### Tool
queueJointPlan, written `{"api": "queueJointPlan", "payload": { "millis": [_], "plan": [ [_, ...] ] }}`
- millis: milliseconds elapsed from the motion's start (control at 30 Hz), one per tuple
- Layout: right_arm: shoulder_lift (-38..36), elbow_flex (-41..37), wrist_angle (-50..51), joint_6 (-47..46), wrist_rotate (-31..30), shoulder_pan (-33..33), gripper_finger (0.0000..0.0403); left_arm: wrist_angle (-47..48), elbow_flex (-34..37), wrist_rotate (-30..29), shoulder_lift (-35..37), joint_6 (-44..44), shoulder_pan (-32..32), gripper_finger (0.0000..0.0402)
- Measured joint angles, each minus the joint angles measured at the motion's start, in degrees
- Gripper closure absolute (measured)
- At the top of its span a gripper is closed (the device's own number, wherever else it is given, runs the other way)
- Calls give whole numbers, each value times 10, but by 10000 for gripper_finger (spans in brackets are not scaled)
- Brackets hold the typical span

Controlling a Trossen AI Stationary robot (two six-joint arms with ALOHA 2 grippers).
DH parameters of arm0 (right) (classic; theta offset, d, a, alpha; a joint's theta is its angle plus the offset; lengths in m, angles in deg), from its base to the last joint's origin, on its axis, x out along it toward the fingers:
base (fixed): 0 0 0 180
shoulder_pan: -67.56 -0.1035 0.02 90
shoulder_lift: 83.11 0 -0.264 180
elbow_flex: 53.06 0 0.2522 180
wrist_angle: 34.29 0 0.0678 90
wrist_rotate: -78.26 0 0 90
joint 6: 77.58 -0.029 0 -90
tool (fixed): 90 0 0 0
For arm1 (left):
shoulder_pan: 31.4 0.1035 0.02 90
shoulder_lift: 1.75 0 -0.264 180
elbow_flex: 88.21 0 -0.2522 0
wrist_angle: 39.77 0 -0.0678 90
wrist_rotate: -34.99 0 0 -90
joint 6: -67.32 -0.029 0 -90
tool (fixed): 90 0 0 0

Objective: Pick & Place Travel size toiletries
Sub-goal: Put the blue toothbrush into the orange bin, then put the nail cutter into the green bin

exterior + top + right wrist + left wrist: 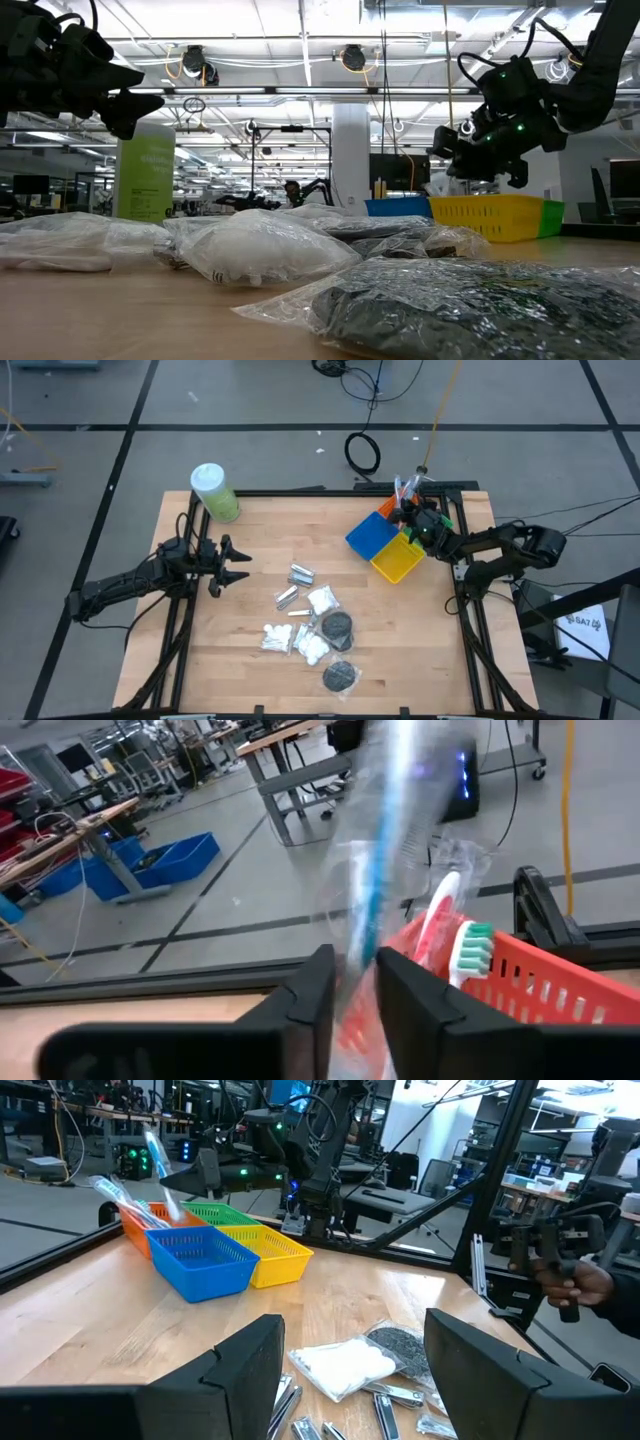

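Note:
The travel size toiletries lie in the table's middle: silver tubes [300, 574], clear bags of white cotton balls [322, 600] and black discs [336, 626]. At the far right stand blue [368, 534], yellow [397, 558], orange [386, 510] and green baskets. My right gripper [408, 502] hangs over the orange basket [540, 985], opening around a blue-white toothbrush [385, 850] in a clear wrapper. Another toothbrush [447, 935] leans inside that basket. My left gripper [236, 565] waits open at the table's left, pointing level toward the pile. My right gripper has the wrapped toothbrush between its two fingers, on the lower part of the wrapper [358, 955]. The toothbrush stands roughly upright, rising well above the fingers beside the orange basket's rim, and shows blurred. Its lower end is hidden by the fingers.
A big green bottle with a white cap [214, 492] stands at the far left corner. A dark frame runs around the table's edges. Bare wood lies between the pile and the baskets. A person's hand [582, 1283] shows beyond the table in the left wrist view.

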Motion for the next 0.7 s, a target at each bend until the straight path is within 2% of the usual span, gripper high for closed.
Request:
{"api": "queueJointPlan", "payload": {
  "millis": [300,700],
  "plan": [
    [0,0,-3,37,0,-1,267,0,0,0,0,0,0,163],
    [-1,0,-2,48,3,-4,241,0,0,0,0,0,0,163]
  ]
}}
